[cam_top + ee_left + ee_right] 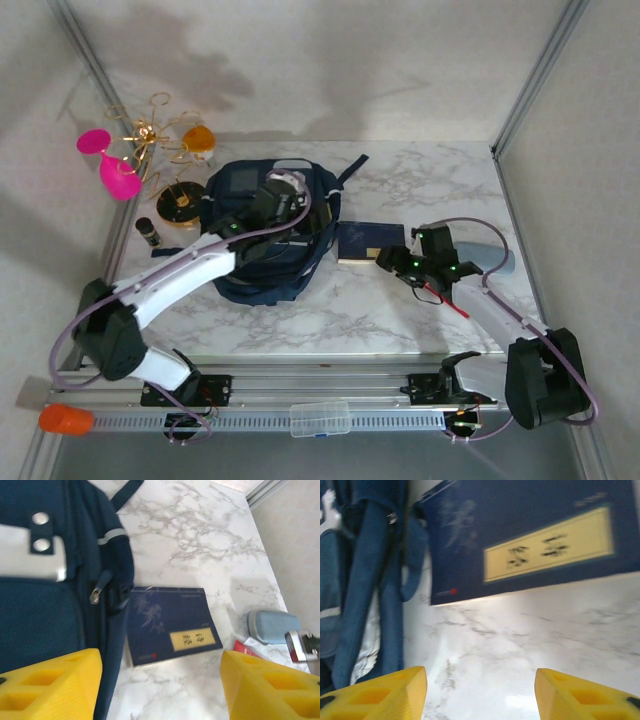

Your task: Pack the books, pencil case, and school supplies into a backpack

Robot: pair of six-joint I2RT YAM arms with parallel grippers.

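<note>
The navy backpack (262, 262) lies flat at the table's middle left, and its zip side is close up in the left wrist view (55, 605). A navy book (370, 242) with a yellow label (170, 622) (535, 535) lies on the marble just right of it. My left gripper (288, 188) hovers over the backpack, open and empty (160, 680). My right gripper (396, 260) hangs by the book's right edge, open with bare marble between its fingers (480, 690). The pale grey-blue pencil case (498, 258) (272, 626) and the red packet (246, 648) lie further right, beside my right arm.
Pink glasses (110, 165), a gold wire ornament (150, 135), an orange cup (198, 140) and a small dark bottle (147, 231) crowd the back left corner. A clear plastic box (320, 418) rests on the front rail. Metal frame posts (535, 75) bound the table.
</note>
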